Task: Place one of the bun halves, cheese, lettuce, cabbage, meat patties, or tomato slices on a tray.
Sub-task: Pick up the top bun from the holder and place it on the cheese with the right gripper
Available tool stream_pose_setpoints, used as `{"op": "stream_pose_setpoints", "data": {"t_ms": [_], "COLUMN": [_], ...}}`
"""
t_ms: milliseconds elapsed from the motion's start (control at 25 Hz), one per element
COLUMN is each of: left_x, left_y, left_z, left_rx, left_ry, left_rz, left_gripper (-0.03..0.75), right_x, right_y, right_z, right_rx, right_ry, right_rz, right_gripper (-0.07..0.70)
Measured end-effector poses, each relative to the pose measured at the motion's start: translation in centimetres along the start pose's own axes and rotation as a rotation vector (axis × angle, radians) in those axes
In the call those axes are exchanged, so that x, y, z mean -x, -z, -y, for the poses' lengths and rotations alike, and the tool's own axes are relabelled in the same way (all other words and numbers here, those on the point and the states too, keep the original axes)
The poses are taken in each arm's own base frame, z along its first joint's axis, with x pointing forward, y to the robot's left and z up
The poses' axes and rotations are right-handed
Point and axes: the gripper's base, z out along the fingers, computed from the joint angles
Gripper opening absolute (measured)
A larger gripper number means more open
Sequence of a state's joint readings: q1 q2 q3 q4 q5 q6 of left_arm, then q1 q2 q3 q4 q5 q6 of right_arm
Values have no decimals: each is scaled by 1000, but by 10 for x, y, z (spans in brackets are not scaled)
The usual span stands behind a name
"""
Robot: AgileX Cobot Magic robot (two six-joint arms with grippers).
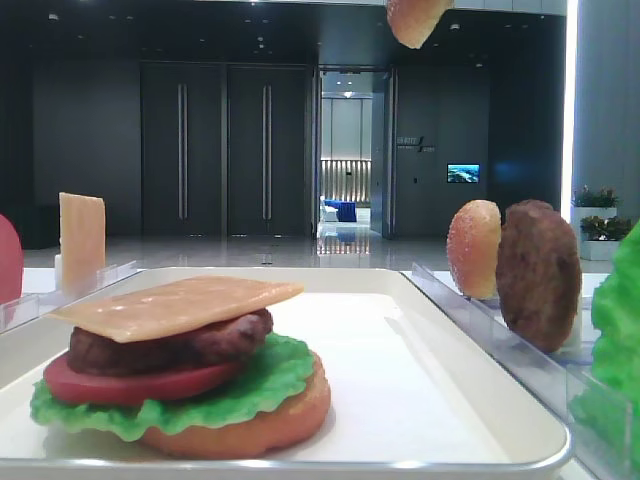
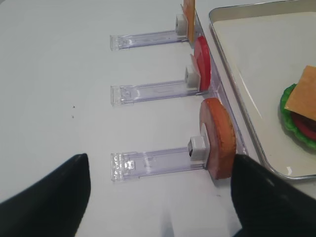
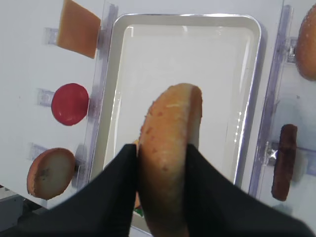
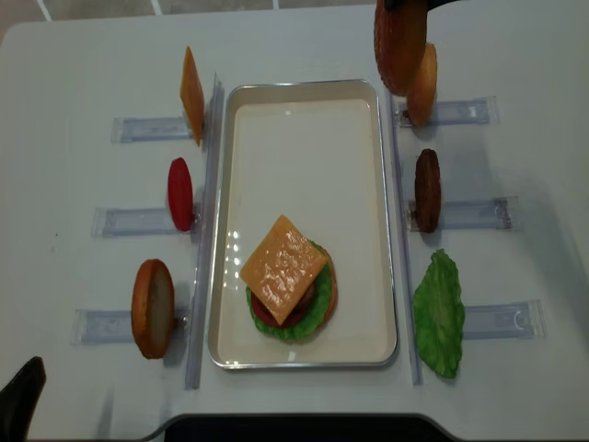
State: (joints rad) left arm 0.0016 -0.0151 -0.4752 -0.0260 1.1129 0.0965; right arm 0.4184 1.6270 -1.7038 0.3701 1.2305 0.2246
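Nearest, in the high exterior view, a stacked burger is sitting at the near end of the tray [image 4: 386,221]: a flat bottom bun [image 1: 270,425], a ruffled lettuce leaf [image 1: 265,375], a tomato slice [image 1: 120,385], a meat patty [image 1: 180,345] and a square cheese slice [image 4: 283,269] lying on top, slightly overhanging.

Left of the tray, clear slotted racks [image 2: 158,165] are holding items on edge: a bun half [image 4: 152,308] nearest, a spare tomato slice [image 4: 179,193] in the middle, a spare cheese slice [image 4: 191,95] farthest.

Right of the tray, a lettuce leaf [image 4: 440,313] is standing on edge in the nearest rack, a spare patty [image 4: 426,190] is standing on edge in the middle rack, and a small pale bun half [image 4: 423,85] is standing in the far rack.

Farthest, the right gripper [image 3: 162,163] is hovering above the far right corner of the tray, its black fingers [image 3: 116,187] pinching the top bun [image 3: 170,148] from both sides. That domed, speckled bun is hanging on edge in the air, clear of the tray and just beside the small pale bun half in the overhead view.

The left gripper [image 2: 160,197] is sitting low by the near left racks, its dark fingers [image 2: 54,192] spread wide apart and gripping nothing.
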Motion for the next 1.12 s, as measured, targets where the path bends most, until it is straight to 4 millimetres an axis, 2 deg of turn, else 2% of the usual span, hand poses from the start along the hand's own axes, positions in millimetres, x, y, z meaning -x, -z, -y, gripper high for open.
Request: {"op": "stream_pose_setpoints", "data": {"t_ms": [400, 840, 1120], "left_x": [0, 0, 0], "left_y": [0, 0, 0], "left_z": [0, 0, 0], "left_rx": [0, 0, 0], "left_ry": [0, 0, 0], "left_rz": [0, 0, 0], "left_gripper": [692, 692, 692], "right_x": [-26, -66, -96], "right_y": [-8, -11, -32], "right_z": [-5, 7, 13], "right_rx": [45, 125, 286], "right_ry": [5, -46, -97], "right_rz": [-19, 51, 45], "right_gripper": [203, 203, 203]}}
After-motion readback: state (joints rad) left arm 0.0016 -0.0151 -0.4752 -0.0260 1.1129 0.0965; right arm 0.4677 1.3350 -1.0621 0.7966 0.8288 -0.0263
